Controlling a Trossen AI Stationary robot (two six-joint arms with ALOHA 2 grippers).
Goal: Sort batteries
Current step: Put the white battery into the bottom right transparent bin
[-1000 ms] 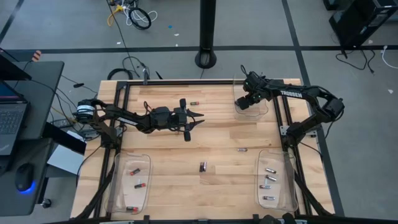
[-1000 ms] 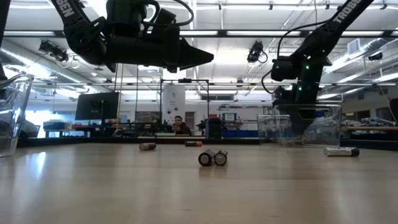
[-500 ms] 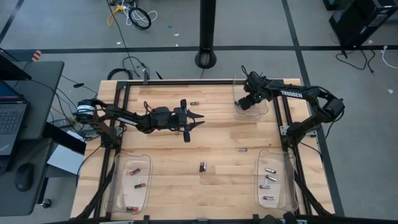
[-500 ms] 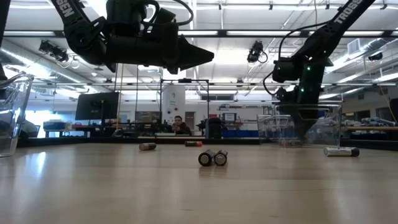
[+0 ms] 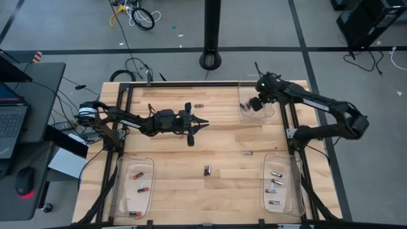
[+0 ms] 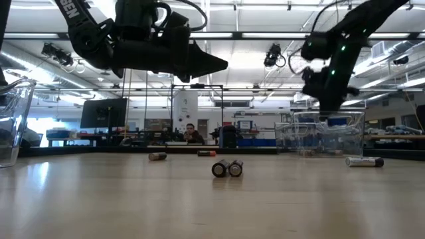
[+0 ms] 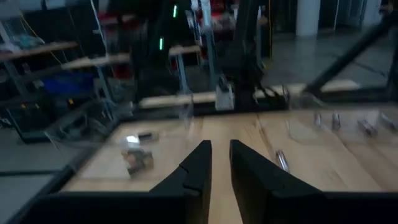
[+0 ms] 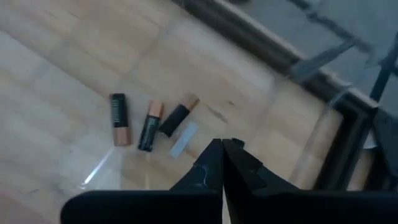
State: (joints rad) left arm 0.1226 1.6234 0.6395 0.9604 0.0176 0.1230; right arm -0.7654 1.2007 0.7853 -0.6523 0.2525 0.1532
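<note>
Some batteries (image 5: 137,174) lie in the clear tray (image 5: 116,184) on the left. My left fingers (image 7: 198,165) hang over the tabletop (image 5: 165,152), a little apart, holding nothing. Two more lie side by side in the middle. My right fingers (image 8: 211,163) are pressed together and empty, above the far right tray (image 6: 285,136), where three more lie.
</note>
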